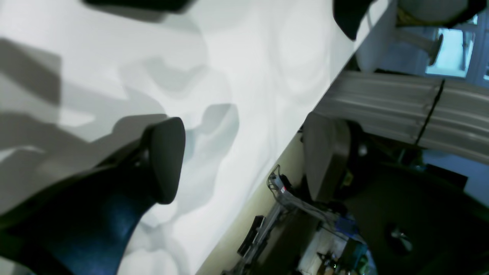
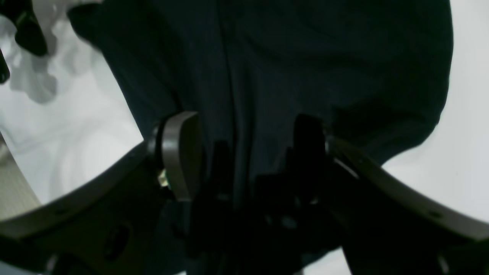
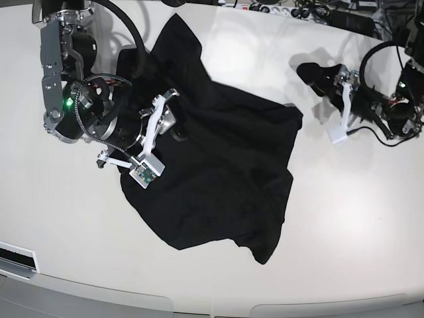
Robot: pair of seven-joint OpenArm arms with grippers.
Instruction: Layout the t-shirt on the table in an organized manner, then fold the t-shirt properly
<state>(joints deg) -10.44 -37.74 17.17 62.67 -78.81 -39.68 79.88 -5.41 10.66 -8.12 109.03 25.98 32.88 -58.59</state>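
T-shirt: the black t-shirt is being seen spread in a rumpled, uneven shape over the middle of the worktop, one narrow part reaching toward 12 o'clock and a loose corner hanging toward 5 o'clock in the base view.

Worktop: the white glossy worktop is being left bare around the shirt on all sides; its curved edge is being shown along 6 o'clock.

Right gripper: the right gripper is being held over the shirt's 9 o'clock edge. Its jaws are being kept spread wide, with nothing clamped between them. In the right wrist view the right gripper is being shown with dark fabric lying in the gap and under both fingers; whether the fingers are touching the cloth cannot be told.

Left gripper: the left gripper is being held at 3 o'clock from the shirt, well apart from it, above bare worktop. Its jaws are being kept wide apart and nothing is being held. In the left wrist view one dark finger is being seen over the white surface, with soft shadows beneath it.

Background: cables and equipment are being shown beyond the far edge at 1 o'clock, too small to identify.
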